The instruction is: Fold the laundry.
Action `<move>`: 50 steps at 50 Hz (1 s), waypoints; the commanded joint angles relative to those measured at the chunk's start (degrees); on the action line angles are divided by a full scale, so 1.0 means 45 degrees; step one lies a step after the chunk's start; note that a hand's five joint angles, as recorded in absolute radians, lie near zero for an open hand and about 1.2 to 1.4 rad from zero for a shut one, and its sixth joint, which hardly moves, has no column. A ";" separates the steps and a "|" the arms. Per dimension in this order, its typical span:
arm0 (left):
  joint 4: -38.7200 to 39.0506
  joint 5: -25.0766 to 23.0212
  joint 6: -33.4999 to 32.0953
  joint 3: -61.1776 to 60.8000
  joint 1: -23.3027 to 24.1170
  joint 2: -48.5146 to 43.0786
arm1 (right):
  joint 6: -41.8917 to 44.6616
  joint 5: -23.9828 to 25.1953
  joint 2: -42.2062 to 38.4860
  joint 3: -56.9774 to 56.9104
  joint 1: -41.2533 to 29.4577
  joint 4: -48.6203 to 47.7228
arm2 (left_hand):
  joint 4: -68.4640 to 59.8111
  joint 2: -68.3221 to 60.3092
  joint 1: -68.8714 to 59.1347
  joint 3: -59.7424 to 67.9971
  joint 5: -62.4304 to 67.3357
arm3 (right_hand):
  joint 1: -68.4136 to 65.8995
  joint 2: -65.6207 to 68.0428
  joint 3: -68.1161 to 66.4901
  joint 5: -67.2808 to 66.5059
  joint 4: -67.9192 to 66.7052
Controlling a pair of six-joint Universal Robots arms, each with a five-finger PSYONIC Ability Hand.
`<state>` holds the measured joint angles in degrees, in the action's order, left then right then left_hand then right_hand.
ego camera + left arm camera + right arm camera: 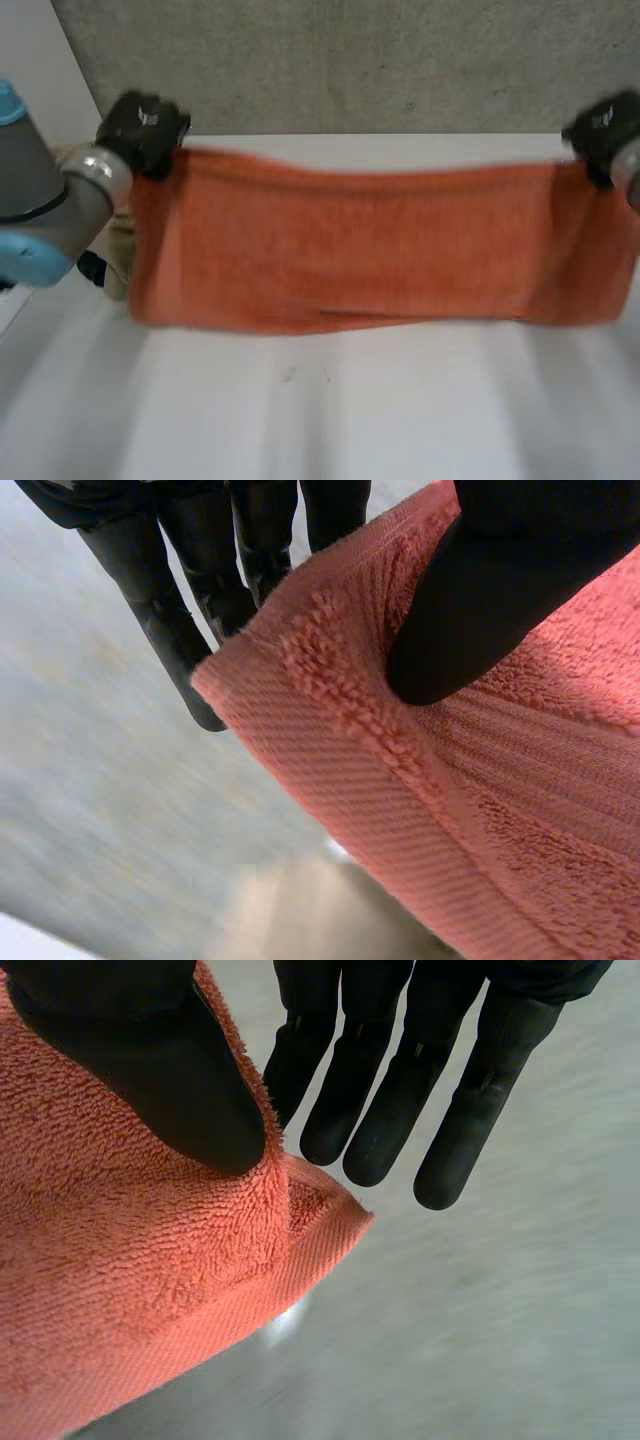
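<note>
The orange towel hangs stretched out wide between the two hands, above the white surface. Its top edge runs almost straight from one hand to the other, and its lower edge hangs just over the surface; I cannot tell if it touches. The cloth looks doubled, with a fold line visible near the lower edge.

The left hand holds the towel at the upper corner on the left side of the head view. In the left wrist view the thumb presses on the looped face of the towel, close to its flat woven border, and the fingers stand straight behind the corner, so the cloth is pinched between them.

The right hand holds the opposite upper corner. In the right wrist view its thumb lies on the towel just beside the corner tip, while the straight fingers reach past the edge; the nearest of them is partly behind the cloth, so this hand pinches it too.

The left arm, grey with a light-blue cap, comes in beside the towel. Behind the surface stands a grey wall.
</note>
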<state>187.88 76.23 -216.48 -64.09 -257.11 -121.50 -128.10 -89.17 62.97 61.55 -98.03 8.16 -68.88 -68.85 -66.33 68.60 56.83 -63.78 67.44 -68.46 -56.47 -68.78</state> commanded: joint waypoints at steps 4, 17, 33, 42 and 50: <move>0.7037 0.0989 0.1737 0.2660 0.0319 0.0143 | -0.1807 -0.0224 0.0341 -0.1100 -0.0267 -0.9485 | -0.2472 -0.2478 -0.3038 0.2533 0.2927 | -0.3605 0.2792 -0.2565 -0.3007 -0.2493; 0.6784 0.0834 0.2696 -0.1497 -0.0033 0.1180 | -0.2646 0.0010 0.0597 0.1961 -0.0404 -1.0076 | -0.2472 -0.2478 -0.3038 0.2533 0.2927 | -0.3605 0.2792 -0.2565 -0.3007 -0.2493; 0.6025 0.0501 0.2521 -0.7259 0.0143 0.0788 | -0.2629 0.1846 -0.0849 0.6087 0.0259 -0.7130 | -0.2472 -0.2478 -0.3038 0.2533 0.2927 | -0.3605 0.2792 -0.2565 -0.3007 -0.2493; -0.0319 0.0989 0.0373 -0.9937 0.0202 0.5298 | 0.0572 0.2003 0.2193 0.8722 0.1586 -0.3575 | -0.2472 -0.2478 -0.3038 0.2533 0.2927 | -0.3605 0.2792 -0.2565 -0.3007 -0.2493; -0.6064 0.1243 -0.0603 -1.1031 0.0260 0.7644 | 0.3522 0.2099 0.5574 1.0365 0.3266 0.1440 | -0.2472 -0.2478 -0.3038 0.2533 0.2927 | -0.3605 0.2792 -0.2565 -0.3007 -0.2493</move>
<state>175.52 81.41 -216.23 -111.18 -256.00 -92.81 -119.39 -80.29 79.92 104.90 -87.26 0.84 -68.88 -68.85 -66.33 68.61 56.84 -63.78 67.49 -68.49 -56.83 -68.81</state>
